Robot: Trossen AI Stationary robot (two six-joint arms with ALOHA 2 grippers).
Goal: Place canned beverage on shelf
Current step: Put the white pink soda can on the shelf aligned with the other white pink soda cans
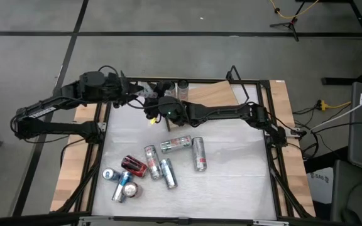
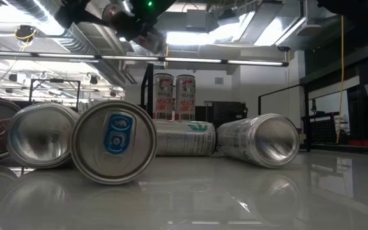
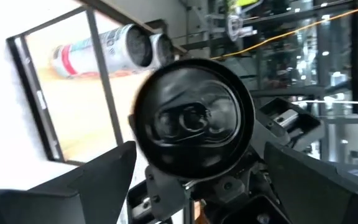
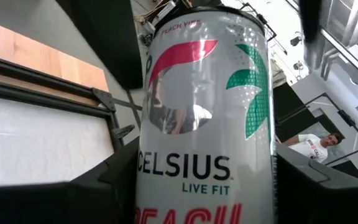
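Filling the right wrist view, a silver Celsius can (image 4: pixel 204 118) sits clamped between the right gripper (image 1: pixel 158 108) fingers, held near the back of the table beside the shelf (image 1: pixel 207 93). Facing it from the other side, the left gripper (image 1: pixel 137 95) has its fingers spread apart with the can's end between them. Two Celsius cans (image 2: pixel 174 97) stand upright on the shelf's wooden board, while loose cans (image 1: pixel 162 162) lie scattered on the white tabletop (image 1: pixel 231 182).

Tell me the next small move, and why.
Probably back the left gripper away: its fingers stand open either side of the can, while the right gripper is shut on that can. That frees the right arm to carry it to the shelf.
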